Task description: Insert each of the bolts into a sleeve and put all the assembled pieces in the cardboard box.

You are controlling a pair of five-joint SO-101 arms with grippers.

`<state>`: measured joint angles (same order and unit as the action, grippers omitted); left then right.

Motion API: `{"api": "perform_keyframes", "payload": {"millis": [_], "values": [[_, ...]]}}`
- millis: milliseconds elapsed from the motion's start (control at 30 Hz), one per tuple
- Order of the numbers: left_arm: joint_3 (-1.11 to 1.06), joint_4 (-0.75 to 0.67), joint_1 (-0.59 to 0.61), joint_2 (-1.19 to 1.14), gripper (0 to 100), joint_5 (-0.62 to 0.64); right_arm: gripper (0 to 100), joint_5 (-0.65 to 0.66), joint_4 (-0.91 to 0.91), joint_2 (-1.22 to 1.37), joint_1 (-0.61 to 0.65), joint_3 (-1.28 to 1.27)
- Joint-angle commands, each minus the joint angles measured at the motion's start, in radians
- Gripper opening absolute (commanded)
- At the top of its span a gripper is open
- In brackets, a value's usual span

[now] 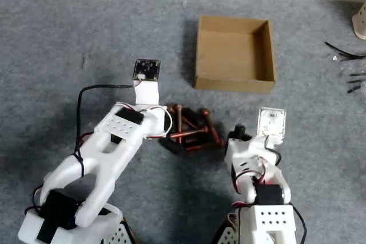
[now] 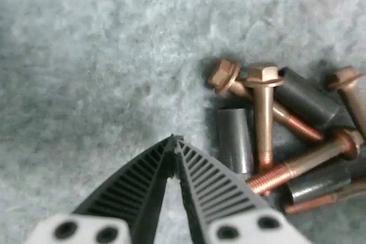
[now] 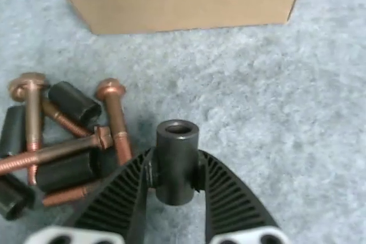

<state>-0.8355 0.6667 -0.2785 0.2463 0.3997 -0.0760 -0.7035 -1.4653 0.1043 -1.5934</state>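
Right fingers [image 3: 226, 195] clamp 1 sleeve [image 3: 178, 158] upright, left fingers [image 2: 206, 181] pressed together, empty, beside tangled bolts [image 2: 263, 119]; crossed shanks may drag neighbours, and sleeve could tilt during insertion.

Soft, even light fell from above and somewhat from the right. Faint shadows lay on the grey counter [image 1: 51, 44] left of the cardboard box [image 1: 233, 84] and the left arm [image 1: 108, 147]. The bolts [image 2: 263, 112] carried small glints.
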Motion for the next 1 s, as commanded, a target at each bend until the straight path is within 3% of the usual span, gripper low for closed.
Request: {"api": "perform_keyframes", "payload": {"millis": [0,167,233,500,733,967], "values": [[0.122,0.064,-0.073,0.012,1,0.006,0.5,0.02,0.027,-0.018,-0.015,0.007],[0.252,0.241,-0.199,0.002,9,0.064,0.5,0.02,0.027,-0.019,-0.015,0.007],[0.257,0.224,-0.203,0.002,11,0.121,0.5,0.02,0.027,-0.019,-0.015,0.007],[0.251,0.008,-0.168,-0.165,11,0.126,0.5,0.02,0.027,-0.019,-0.015,0.007],[0.403,0.143,-0.154,-0.357,10,0.183,0.5,0.02,0.027,-0.019,-0.015,0.007],[0.409,0.152,-0.108,-0.367,10,0.196,0.5,0.02,0.027,-0.019,-0.013,0.007]]}}
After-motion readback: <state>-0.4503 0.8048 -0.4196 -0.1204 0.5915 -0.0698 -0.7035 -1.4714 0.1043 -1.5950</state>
